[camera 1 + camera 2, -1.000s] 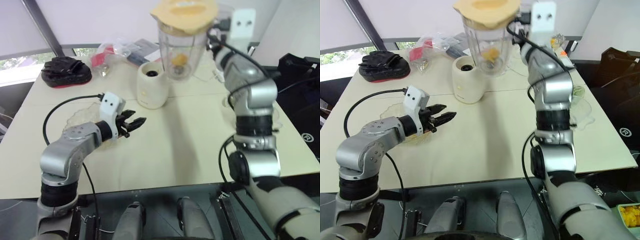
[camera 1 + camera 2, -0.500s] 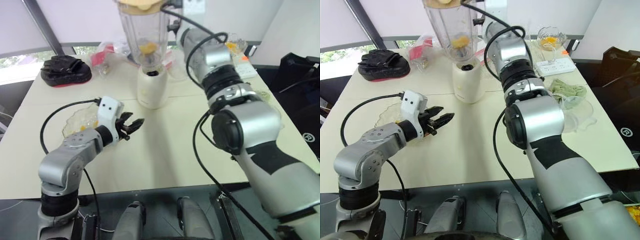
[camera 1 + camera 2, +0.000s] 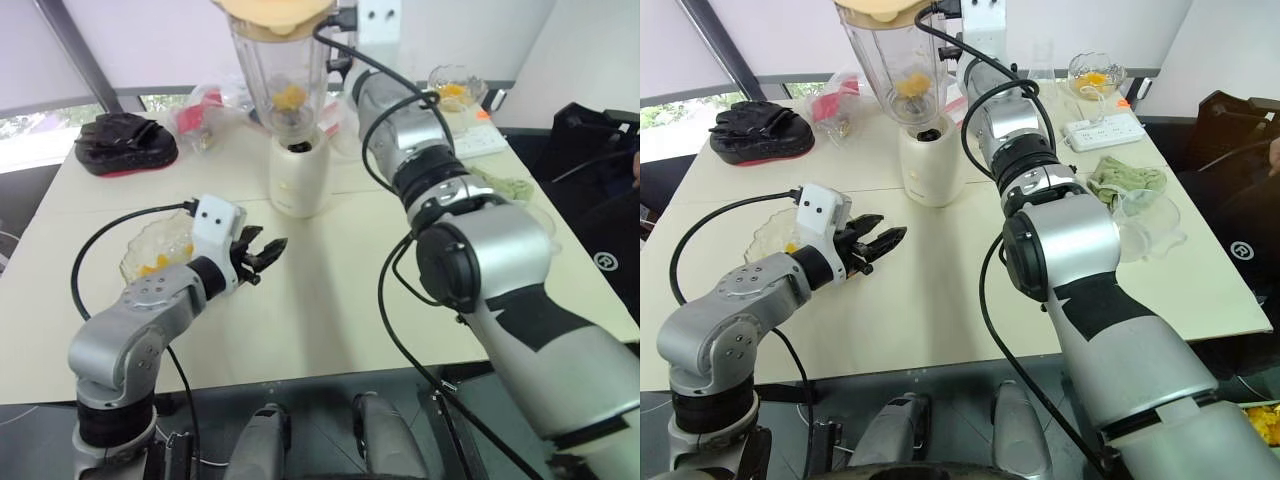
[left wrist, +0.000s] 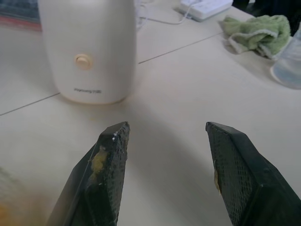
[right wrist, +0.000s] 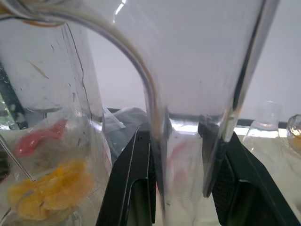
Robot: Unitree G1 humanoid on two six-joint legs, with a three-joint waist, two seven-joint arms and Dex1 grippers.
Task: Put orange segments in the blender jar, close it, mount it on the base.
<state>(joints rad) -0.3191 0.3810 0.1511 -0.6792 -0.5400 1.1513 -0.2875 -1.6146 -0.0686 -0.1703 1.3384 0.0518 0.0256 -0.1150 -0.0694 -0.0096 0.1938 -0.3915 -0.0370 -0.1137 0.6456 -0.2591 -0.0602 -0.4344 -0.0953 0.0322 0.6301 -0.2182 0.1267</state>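
Jar-to-socket alignment is the relation that matters now. Right gripper [image 5: 181,155] has its two black fingers pinched on the clear handle of the blender jar [image 3: 283,75], one finger on each side. It holds the jar upright, long axis vertical, directly above the base [image 3: 299,178], which stands toward the far edge of the table [image 3: 330,300], near its middle. Jar bottom sits at the base's dark top socket; it is not yet seated. Cream lid [image 3: 272,12] covers the jar mouth. Orange segments [image 3: 290,97] lie low inside the jar.

Left gripper [image 3: 262,256] hangs over the near-left part of the table, well apart from the base, pointing toward it. Its jaws stand apart and hold nothing; yellow pulp smears the inner face of one finger [image 4: 109,160]. A glass bowl [image 3: 150,250] with a few more segments sits just behind that arm.

Judgement: the right arm alone governs the mount; the next move is likely to the right.
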